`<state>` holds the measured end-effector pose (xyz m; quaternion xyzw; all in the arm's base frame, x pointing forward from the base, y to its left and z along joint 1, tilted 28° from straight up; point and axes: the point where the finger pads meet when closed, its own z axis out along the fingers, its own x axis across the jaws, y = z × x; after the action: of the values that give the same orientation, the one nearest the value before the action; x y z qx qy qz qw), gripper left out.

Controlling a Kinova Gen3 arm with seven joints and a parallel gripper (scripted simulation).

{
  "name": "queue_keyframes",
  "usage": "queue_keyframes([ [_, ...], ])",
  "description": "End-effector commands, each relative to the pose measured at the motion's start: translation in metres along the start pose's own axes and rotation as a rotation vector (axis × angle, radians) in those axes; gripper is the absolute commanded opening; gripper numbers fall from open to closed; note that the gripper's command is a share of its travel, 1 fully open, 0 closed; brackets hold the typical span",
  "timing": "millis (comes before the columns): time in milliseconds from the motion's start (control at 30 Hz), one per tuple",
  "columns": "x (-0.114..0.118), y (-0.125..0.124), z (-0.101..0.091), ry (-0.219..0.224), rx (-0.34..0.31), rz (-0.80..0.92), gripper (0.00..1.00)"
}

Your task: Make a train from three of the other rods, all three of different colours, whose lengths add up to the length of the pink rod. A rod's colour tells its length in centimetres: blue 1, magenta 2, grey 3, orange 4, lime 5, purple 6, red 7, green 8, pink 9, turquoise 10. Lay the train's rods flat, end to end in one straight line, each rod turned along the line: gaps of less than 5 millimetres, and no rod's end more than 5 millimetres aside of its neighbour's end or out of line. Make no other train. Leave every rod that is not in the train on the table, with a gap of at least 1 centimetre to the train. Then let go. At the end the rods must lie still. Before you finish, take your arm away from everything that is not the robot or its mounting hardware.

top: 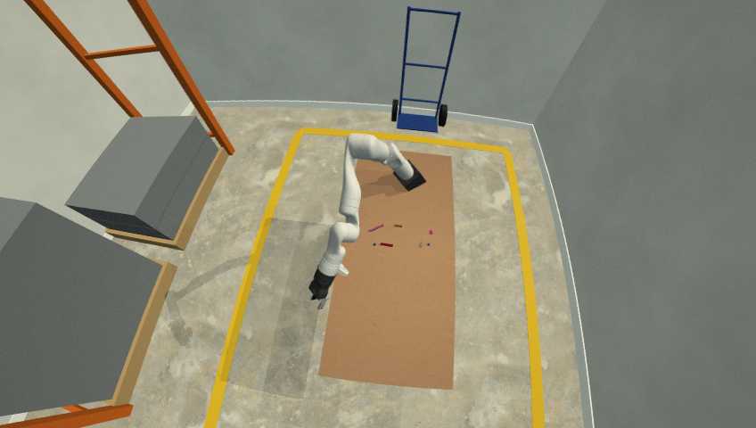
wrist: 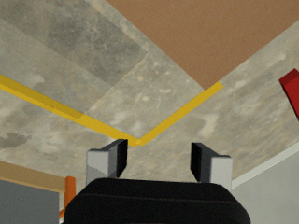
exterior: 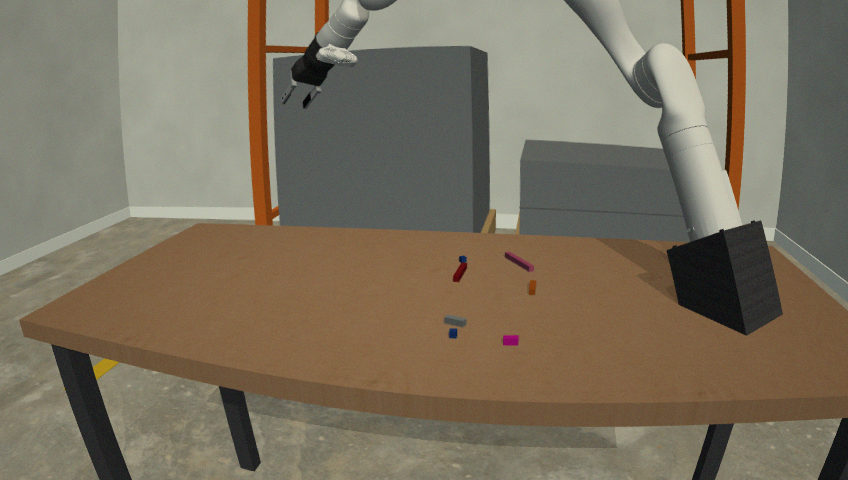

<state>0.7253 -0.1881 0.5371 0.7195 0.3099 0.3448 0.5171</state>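
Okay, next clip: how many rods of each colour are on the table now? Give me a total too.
Blue rods: 2
Red rod: 1
Pink rod: 1
Orange rod: 1
Grey rod: 1
Magenta rod: 1
Total: 7

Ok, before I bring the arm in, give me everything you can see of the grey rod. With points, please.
The grey rod [top: 421, 244] [exterior: 455, 321] is a short, straight, square-edged bar, plain matte grey, with no separate parts or markings. What it is made of can't be told. It lies flat on the brown table, on one long side, loose from any train. One blue rod [top: 428, 244] [exterior: 453, 333] is close beside it, with a narrow strip of table between them. Nothing touches it except the table beneath, and the gripper [top: 316, 302] [exterior: 296, 101] [wrist: 159, 154] is well away from it.
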Motion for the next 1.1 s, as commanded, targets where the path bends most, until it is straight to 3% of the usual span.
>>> queue_keyframes([
  [0, 0.002, -0.002, -0.001, 0.003, 0.002, 0.005, 1.00],
  [300, 0.011, -0.021, -0.003, 0.010, 0.031, 0.045, 1.00],
  [433, 0.021, -0.043, -0.006, 0.015, 0.062, 0.089, 1.00],
  [800, 0.059, -0.140, -0.028, 0.015, 0.206, 0.286, 1.00],
  [867, 0.059, -0.140, -0.028, 0.015, 0.206, 0.286, 1.00],
  [1067, 0.080, -0.209, -0.052, -0.014, 0.306, 0.424, 1.00],
])
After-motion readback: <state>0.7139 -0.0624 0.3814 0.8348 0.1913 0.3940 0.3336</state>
